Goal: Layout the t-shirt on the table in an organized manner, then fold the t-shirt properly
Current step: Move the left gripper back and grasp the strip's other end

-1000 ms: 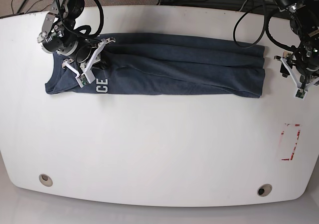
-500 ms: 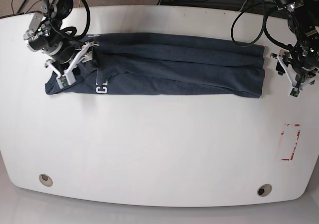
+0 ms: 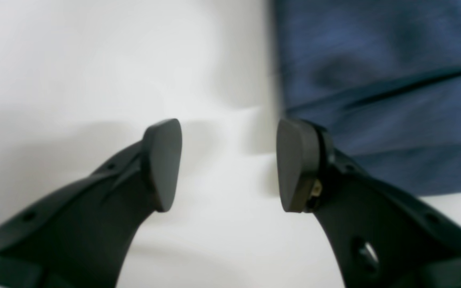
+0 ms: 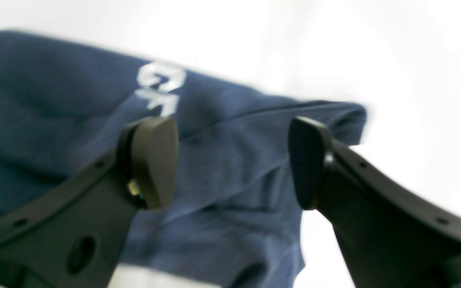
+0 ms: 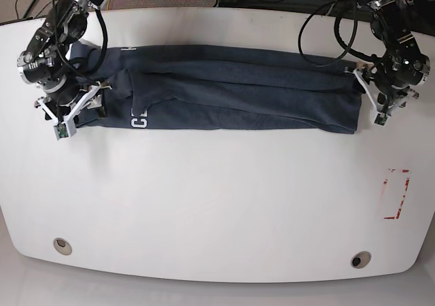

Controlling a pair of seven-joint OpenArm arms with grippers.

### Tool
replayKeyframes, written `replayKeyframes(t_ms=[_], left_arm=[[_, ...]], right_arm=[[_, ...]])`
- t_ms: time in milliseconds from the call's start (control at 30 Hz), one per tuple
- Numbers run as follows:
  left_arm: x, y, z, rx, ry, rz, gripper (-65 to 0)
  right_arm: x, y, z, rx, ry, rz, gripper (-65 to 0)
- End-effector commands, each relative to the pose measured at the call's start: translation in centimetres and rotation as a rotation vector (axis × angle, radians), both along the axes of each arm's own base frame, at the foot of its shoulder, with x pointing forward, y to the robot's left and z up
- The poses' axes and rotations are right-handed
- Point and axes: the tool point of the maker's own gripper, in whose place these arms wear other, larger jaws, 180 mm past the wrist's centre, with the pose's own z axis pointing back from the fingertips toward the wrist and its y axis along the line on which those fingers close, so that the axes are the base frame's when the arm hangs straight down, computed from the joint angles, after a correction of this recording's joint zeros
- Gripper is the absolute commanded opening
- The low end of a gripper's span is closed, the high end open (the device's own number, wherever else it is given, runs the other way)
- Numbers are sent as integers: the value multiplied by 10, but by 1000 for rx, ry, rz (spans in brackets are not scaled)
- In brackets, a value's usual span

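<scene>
Working the two short ends of the t-shirt [image 5: 231, 88], we have it lying as a long band across the far part of the table [image 5: 217, 204], likely so both ends can be folded in next. Our right gripper [image 5: 68, 112] hangs over the left end by the white lettering, fingers apart, nothing pinched. Our left gripper [image 5: 372, 100] sits at the right end, just off the edge, fingers also apart and empty, both wrists angled down.

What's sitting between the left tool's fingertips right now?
Only bare glossy white tabletop, as the left wrist view shows. The left tool is open, and the folded navy blue t-shirt lies just beside its right fingertip.
</scene>
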Motion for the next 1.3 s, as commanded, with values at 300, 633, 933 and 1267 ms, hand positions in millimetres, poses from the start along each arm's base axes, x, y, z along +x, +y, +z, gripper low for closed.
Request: replayKeyframes(t_ms=[300,633,933,1267], left_arm=[[21,-15,19,-30,-96,-2,-297],[9,24,36,-38,-130,123,-290],[14,31,40,-174,-182,111,-162],[10,16,9,-386,-138,151,-144]], right_arm=[[14,-13,-31,64,26,-46,-235],[3,-10,-48,96,69,-51,-235],[-1,-2,-58,126,92,-56,-235],[-8,-2,-63,125,109,-57,-235]])
